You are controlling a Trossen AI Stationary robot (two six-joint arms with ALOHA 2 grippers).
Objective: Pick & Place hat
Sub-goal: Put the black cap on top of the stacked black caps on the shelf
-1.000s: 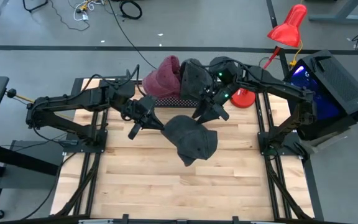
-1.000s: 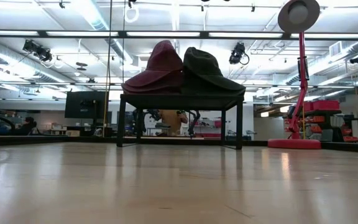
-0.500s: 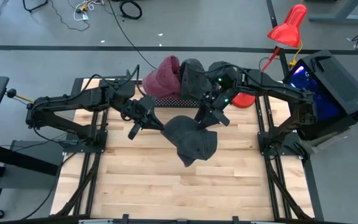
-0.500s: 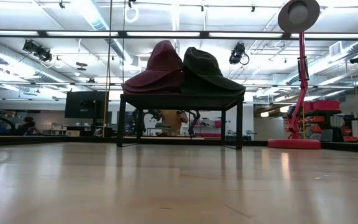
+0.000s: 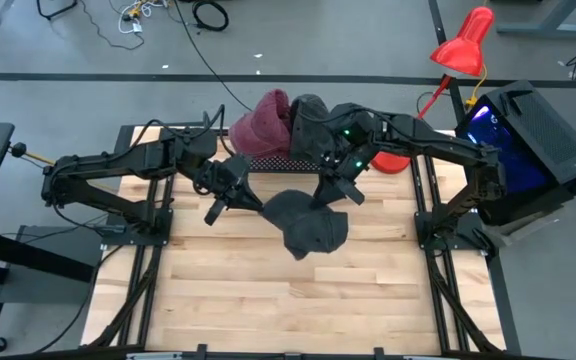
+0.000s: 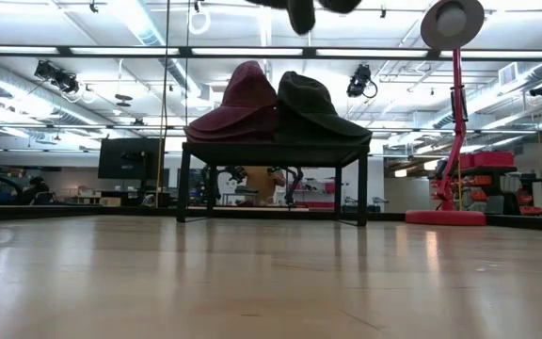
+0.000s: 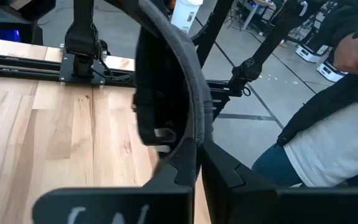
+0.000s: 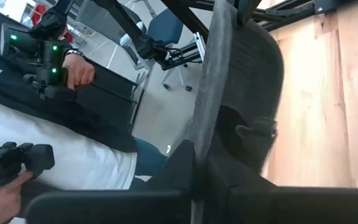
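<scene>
grey floor (image 5: 88,50), perhaps concrete; ceiling lights (image 6: 139,19).

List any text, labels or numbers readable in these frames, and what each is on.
None can be read.
Left gripper: pale marks on the bar below its fingers, too blurred to read.
Hat, held between both grippers: no print shows.
Monitor behind the table: dark, no text.

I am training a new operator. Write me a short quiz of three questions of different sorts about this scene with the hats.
1. True or false: the dark grey fabric hat is lying flat on the wooden table.
2. Which grippers pinch its brim? A left only; B right only; C both.
3. Fill in: on the small black stand, the maroon hat sits beside a dark ____ hat.

Key: 1 false, it hangs between the left gripper and right gripper; 2 C; 3 green.
</scene>
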